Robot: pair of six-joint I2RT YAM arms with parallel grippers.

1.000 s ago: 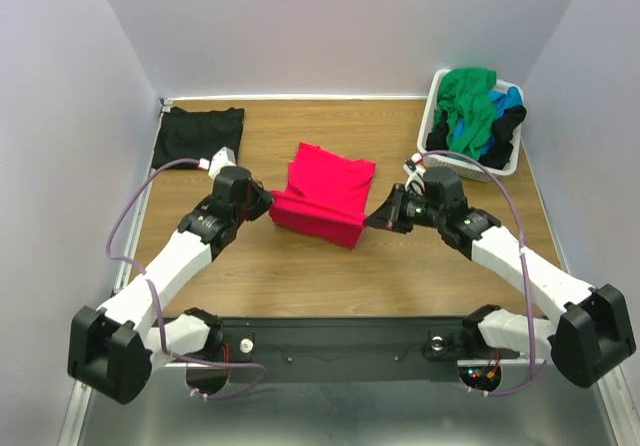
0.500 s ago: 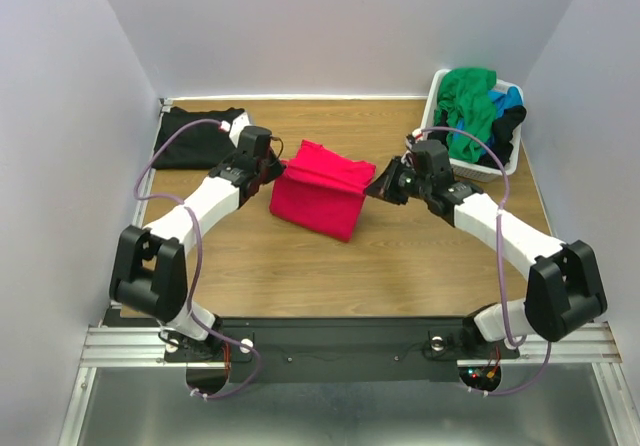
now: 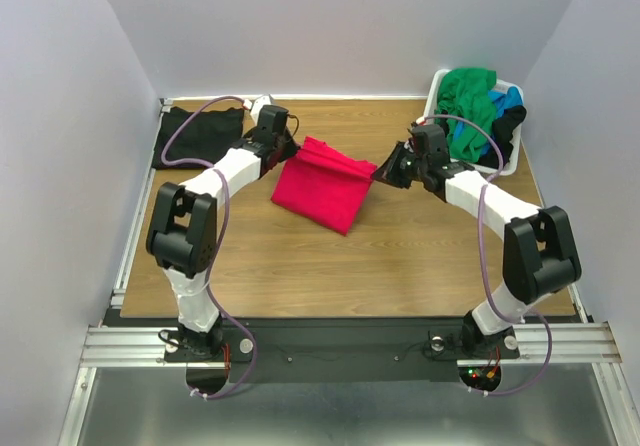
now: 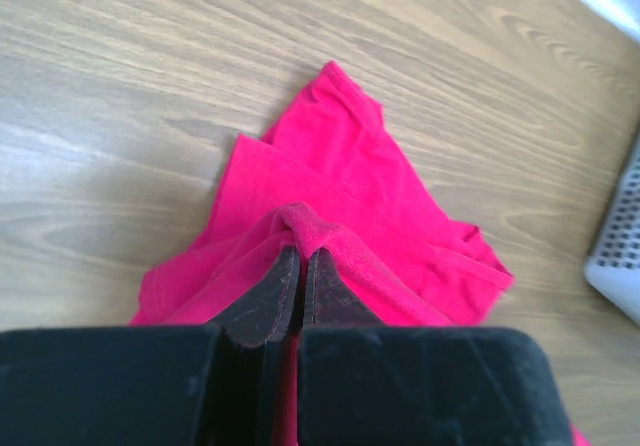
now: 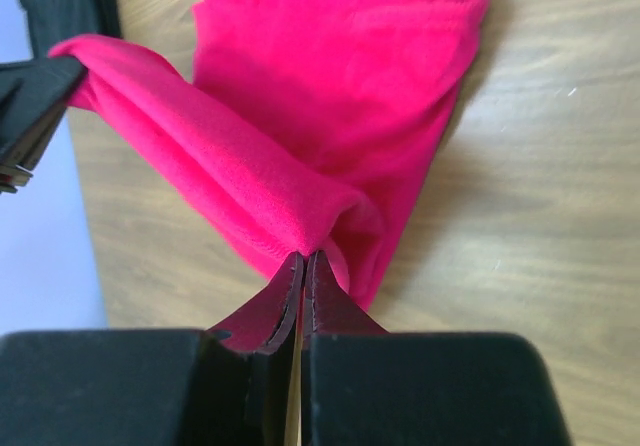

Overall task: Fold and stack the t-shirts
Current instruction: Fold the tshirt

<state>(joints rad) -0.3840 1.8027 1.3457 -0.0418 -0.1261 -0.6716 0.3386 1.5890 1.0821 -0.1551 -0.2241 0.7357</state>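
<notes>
Fold of the red shirt [image 3: 322, 191]

My left hand [image 4: 300, 258] and right hand [image 5: 303, 262] are each clamped on one end of its lifted edge, cloth taut between them, the rest on the bench [image 3: 400, 256] beneath. Next, I judge, both carry that edge across and lay it flat.
</notes>
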